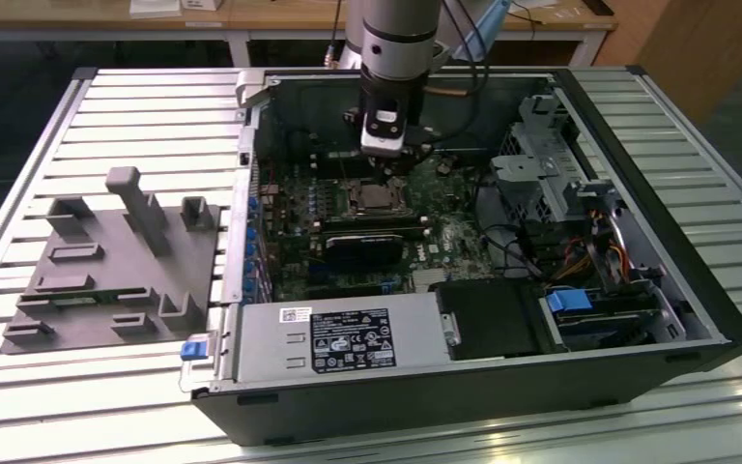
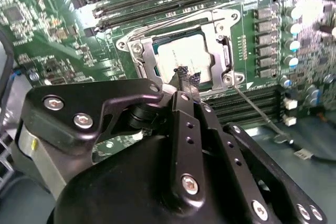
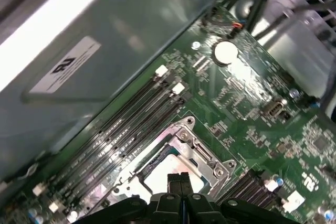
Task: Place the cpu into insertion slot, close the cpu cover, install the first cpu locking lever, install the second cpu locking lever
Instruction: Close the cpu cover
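Inside an open computer case on a slatted surface, the gripper (image 2: 185, 75), fingers pressed together on nothing, hangs right over one edge of the cpu (image 2: 182, 52). The cpu lies flat in the insertion slot (image 2: 156, 67), framed by the cpu cover (image 2: 144, 60).

The dull silver-grey metal top of the small square cpu (image 2: 178, 56) is framed by the brighter, polished silver metal cpu cover (image 2: 218, 30). The green motherboard (image 2: 47, 40) is coated in a slight gloss. The matt black fingers (image 2: 185, 124) are fastened with shiny metal screws (image 2: 189, 183); the ribbed metal worktop (image 1: 152, 106) is seen pale and sheeny.
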`<state>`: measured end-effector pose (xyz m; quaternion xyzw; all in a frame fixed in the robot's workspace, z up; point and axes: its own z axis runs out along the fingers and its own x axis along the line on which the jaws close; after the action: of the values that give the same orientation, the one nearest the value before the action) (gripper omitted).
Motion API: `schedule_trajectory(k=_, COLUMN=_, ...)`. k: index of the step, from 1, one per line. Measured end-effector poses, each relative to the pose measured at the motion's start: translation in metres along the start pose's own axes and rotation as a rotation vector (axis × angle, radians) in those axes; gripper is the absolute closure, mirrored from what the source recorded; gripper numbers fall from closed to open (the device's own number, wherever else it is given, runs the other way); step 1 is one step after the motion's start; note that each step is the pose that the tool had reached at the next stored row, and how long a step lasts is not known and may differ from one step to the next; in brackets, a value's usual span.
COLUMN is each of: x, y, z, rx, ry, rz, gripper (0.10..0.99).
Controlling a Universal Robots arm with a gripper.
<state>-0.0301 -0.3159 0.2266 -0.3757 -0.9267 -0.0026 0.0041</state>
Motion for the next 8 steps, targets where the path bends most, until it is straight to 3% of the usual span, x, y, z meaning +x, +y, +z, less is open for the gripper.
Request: schedule_trajectory(k=8, x=0.0000, y=0.0000, z=0.0003, rx=0.001, ry=0.0003, rz=-0.146, gripper=0.984)
